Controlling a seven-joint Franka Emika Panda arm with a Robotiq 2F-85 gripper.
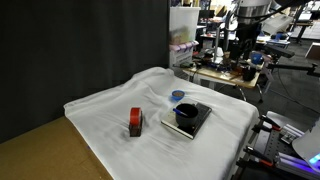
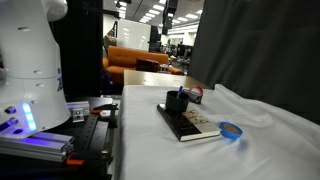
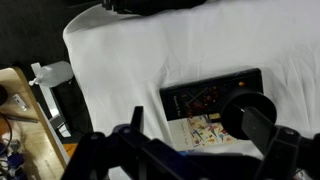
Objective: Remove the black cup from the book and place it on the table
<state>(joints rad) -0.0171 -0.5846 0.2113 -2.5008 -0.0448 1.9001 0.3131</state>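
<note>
The black cup [image 1: 186, 113] stands upright on the book [image 1: 192, 124], which lies on the table's white cloth [image 1: 110, 105]. Both exterior views show them: the cup [image 2: 177, 102] sits at one end of the book [image 2: 198, 126]. In the wrist view the cup [image 3: 248, 108] is on the book's [image 3: 200, 100] lower right part, over the light printed area. My gripper [image 3: 200, 142] shows in the wrist view and in an exterior view. It is well above the book, its dark blurred fingers spread apart and holding nothing.
A red and black tape dispenser [image 1: 135, 122] stands on the cloth beside the book. A blue round bowl [image 1: 177, 96] lies near the book and also shows in an exterior view [image 2: 231, 130]. The bare wooden table edge [image 1: 40, 150] and the robot base [image 2: 30, 70] are in view.
</note>
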